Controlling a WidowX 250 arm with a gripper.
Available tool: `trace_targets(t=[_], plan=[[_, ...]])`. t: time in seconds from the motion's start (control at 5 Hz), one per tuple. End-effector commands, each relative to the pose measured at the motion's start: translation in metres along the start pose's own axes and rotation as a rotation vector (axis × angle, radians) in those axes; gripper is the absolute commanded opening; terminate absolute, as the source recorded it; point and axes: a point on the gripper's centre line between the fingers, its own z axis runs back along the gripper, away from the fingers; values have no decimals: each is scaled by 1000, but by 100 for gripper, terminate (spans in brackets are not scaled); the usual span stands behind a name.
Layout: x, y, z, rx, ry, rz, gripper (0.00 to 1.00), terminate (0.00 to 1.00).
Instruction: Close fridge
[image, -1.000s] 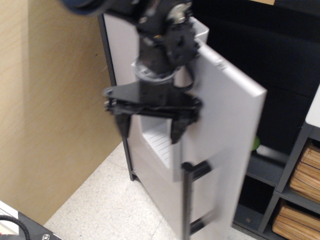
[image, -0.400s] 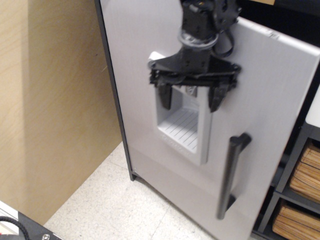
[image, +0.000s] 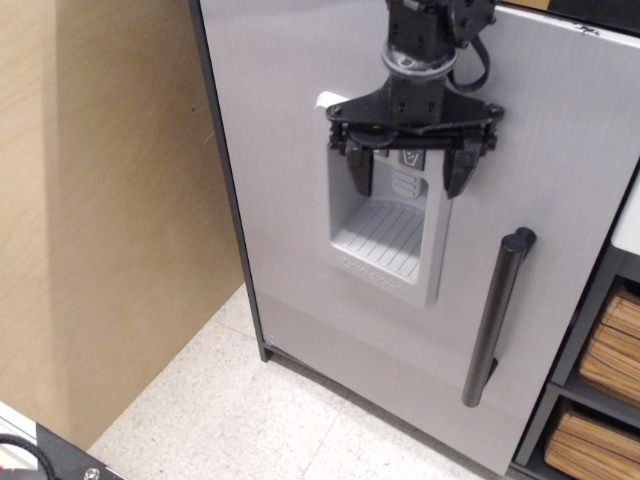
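The fridge's light-grey door (image: 290, 150) fills the middle of the view and lies nearly flat against the dark-grey cabinet edge (image: 228, 200). Its recessed dispenser panel (image: 385, 235) sits mid-door, and the black vertical bar handle (image: 497, 315) is at the lower right. My gripper (image: 408, 180) is open and empty, its two black fingers (image: 359, 172) spread wide in front of the top of the dispenser recess, pointing down. I cannot tell whether it touches the door. The fridge's interior is hidden.
A tan wooden wall panel (image: 100, 220) stands to the left. A grey shelf unit with wooden-looking baskets (image: 590, 440) is at the lower right, close to the door's edge. Speckled floor (image: 230, 420) lies below. A dark object with a cable (image: 40, 455) sits at the bottom left corner.
The door has swung from wide open to nearly flat against the cabinet, hiding the black interior. My gripper has moved right with it and stayed open.
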Motion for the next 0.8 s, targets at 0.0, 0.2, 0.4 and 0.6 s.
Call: trace_targets(t=[0.0,0.2,0.4,0.6], plan=[[19,-4,12,-40,-72,38,100,0],[20,-5,11,-60,-85,42,100,0],[18,-4,12,-78,-111,38,100,0],[14,-4,14,-100,-122,35,100,0]])
